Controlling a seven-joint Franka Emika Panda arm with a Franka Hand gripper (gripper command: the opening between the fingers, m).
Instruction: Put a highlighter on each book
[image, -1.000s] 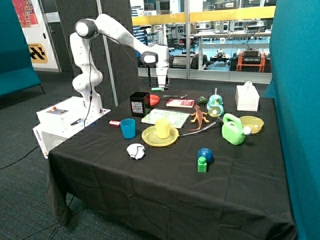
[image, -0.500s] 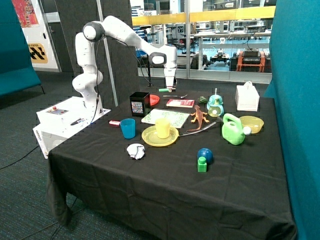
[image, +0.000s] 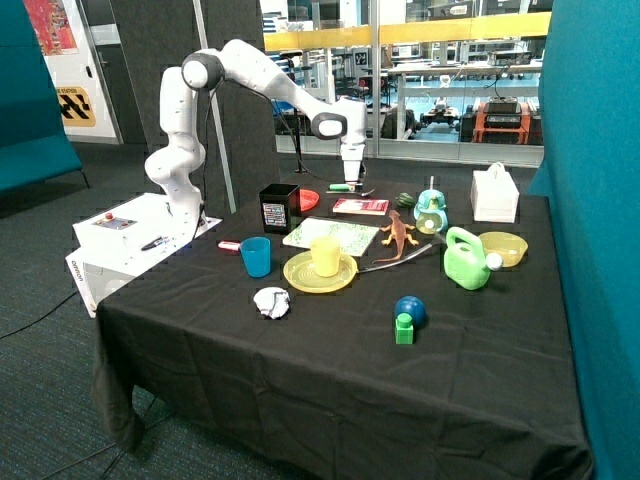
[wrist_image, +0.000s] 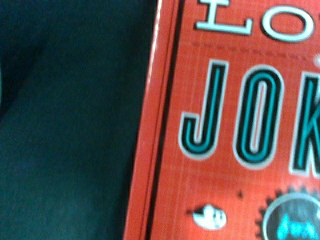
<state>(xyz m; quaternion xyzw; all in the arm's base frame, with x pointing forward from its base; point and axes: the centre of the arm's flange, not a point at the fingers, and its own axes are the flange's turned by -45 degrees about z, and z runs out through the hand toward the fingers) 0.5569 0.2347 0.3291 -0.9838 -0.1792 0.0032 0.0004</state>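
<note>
Starting at the near edge of the black-clothed table (image: 330, 370), a green toy block (image: 404, 329) and a blue ball (image: 410, 309) sit beside a crumpled white paper wad (image: 271, 302). Farther in stand a round yellow plate (image: 303, 275) bearing a yellow cup (image: 325, 256), and a blue cup (image: 256, 256). Behind them the larger white book with green speckled pattern (image: 330, 235) lies flat with nothing on its cover. Beyond it, toward the far edge, the small red-pink book (image: 360, 206) lies flat, also bare. The white arm's gripper (image: 351, 178) hangs just above the tabletop behind this book, with a green highlighter (image: 341, 186) at its tip; whether the fingers pinch it cannot be told. The wrist view looks down on the red cover's edge (wrist_image: 165, 125) against the black cloth.
</note>
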